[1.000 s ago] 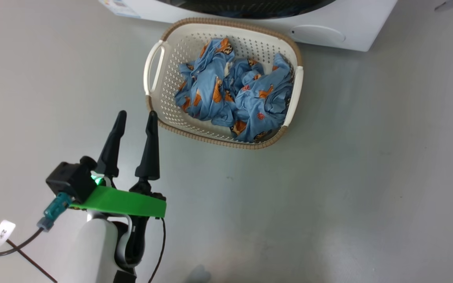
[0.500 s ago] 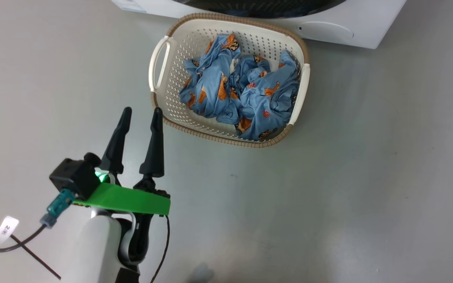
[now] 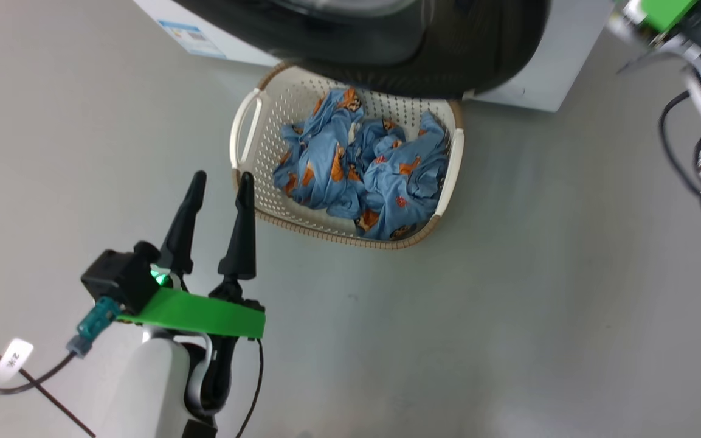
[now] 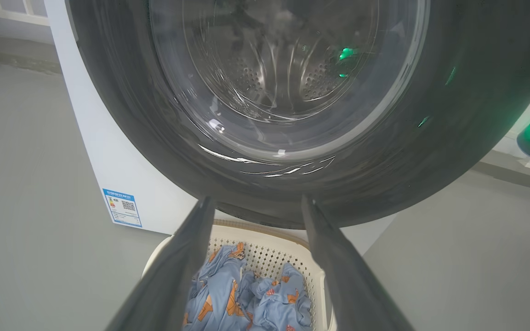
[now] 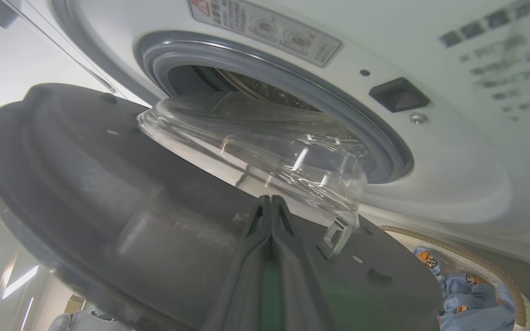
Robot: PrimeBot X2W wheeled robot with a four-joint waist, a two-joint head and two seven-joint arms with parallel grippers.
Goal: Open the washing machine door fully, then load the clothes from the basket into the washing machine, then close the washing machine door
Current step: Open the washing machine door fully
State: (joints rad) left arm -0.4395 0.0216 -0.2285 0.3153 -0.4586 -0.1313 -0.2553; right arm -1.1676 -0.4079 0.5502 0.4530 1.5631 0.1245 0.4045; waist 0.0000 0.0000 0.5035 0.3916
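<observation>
The washing machine door, black-rimmed with a glass bowl, stands partly open from the white washing machine and overhangs the far edge of the basket. Blue printed clothes lie crumpled in the basket. My left gripper is open and holds nothing, just left of the basket's near corner; its wrist view looks at the door's outer face. My right gripper is shut with nothing in it, its tips against the door's inner side below the glass. Behind the door show the grey gasket and the drum.
Bare grey floor lies around the basket. My right arm with dark cables reaches in at the upper right. A blue label sticker is on the machine's lower left corner. The door latch socket sits right of the opening.
The head camera has shifted. The door has swung outward and now overhangs the basket's far rim, and my right arm has come into the upper right. The left gripper stays open.
</observation>
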